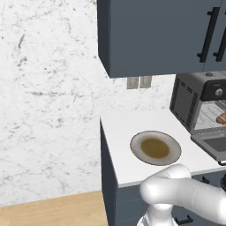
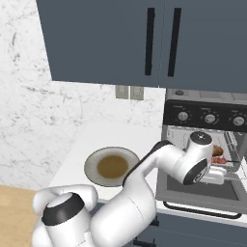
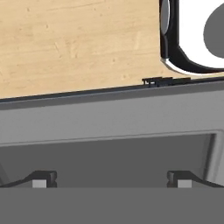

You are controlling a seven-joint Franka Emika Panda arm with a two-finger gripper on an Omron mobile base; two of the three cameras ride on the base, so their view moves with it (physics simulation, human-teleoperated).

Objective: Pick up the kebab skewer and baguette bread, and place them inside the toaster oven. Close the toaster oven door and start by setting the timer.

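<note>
Plate (image 1: 176, 148) bare; toaster oven (image 1: 187, 99) holds baguette bread (image 1: 221, 118), kebab skewer (image 2: 218, 151).

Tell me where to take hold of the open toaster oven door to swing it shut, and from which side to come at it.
Take the toaster oven door at its bar handle on the outer edge nearest the robot. The door lies folded down flat in front of the toaster oven, so come from below or in front of that edge and lift up and inward. The open gripper hovers just over the door.
</note>
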